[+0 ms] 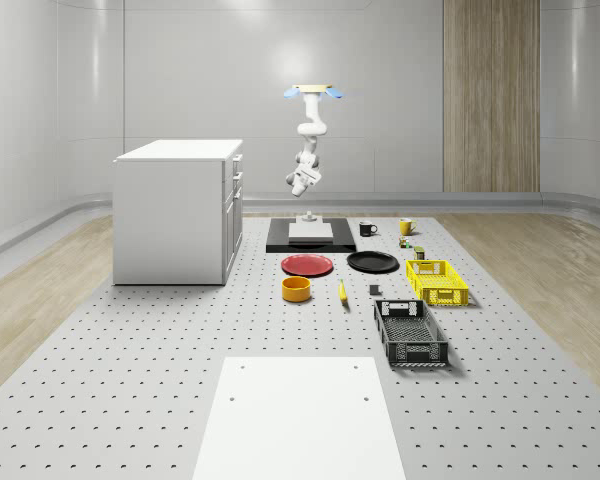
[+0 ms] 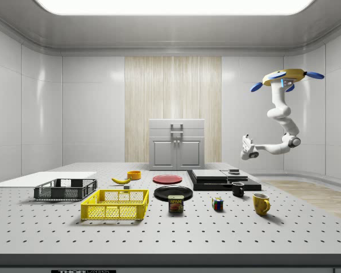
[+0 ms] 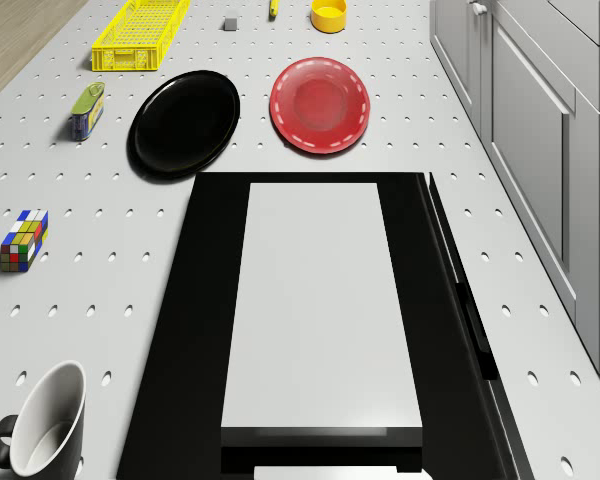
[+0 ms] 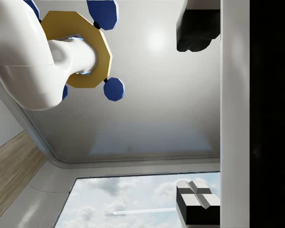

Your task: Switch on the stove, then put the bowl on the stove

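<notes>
Right now I see the yellow-bodied, blue-rotor drone [image 1: 315, 91] hovering high over the far end of the flat black stove with the pale grey top plate [image 1: 311, 238]. The white arm hangs below it in a bend. In the side view the two-finger gripper [image 2: 247, 149] sits well above the stove's right end, touching nothing.

The wrist view gives me what the outside cameras don't: the two dark fingers [image 4: 194, 33] stand wide apart with nothing between them, so the gripper is released. That camera looks up past them at the drone's underside and the ceiling.

The round yellow-orange bowl [image 1: 296, 289] rests on the perforated table [image 1: 130, 340], well apart from the stove. It lies just beyond the round red plate [image 1: 307, 265] on the side away from the stove, near the small yellow banana [image 1: 342, 291].

The drone view looks down the stove's length. Beside the stove it shows a multicoloured puzzle cube [image 3: 22, 240], a black mug with a white inside [image 3: 40, 430] and a round black plate [image 3: 184, 122].
</notes>
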Motion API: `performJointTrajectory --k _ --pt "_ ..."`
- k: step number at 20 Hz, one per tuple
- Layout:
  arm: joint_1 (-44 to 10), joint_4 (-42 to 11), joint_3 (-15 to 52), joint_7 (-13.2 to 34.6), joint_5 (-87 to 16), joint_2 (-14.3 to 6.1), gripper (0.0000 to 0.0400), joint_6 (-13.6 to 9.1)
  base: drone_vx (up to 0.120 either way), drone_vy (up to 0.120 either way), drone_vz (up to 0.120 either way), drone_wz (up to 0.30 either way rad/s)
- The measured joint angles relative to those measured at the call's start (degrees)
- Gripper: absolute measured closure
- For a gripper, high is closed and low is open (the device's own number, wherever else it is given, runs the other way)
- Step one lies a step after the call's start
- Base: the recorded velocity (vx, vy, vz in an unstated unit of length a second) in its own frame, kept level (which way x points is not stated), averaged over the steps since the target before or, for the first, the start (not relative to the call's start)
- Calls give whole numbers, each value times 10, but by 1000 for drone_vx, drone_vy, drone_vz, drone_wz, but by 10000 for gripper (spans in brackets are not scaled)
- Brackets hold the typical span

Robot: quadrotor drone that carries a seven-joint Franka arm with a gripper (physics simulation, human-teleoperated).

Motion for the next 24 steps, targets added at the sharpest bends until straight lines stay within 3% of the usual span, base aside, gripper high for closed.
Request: performJointTrajectory --k 3,7,9,12,18,24 --pt "-36 -63 97 29 -149 -14 0 7 0 -53 0 0" --pt "-111 -202 243 100 -403 -45 0 10 0 0 -110 0" --pt "-163 -275 307 150 -529 -62 0 -2 0 0 -120 0" --pt "-256 -355 384 226 -681 -85 0 -37 0 0 -120 0" --pt "-411 -417 472 334 -829 -127 0 -109 0 0 -120 0" --pt "-486 -428 508 384 -866 -158 0 -136 80 0 -120 0"
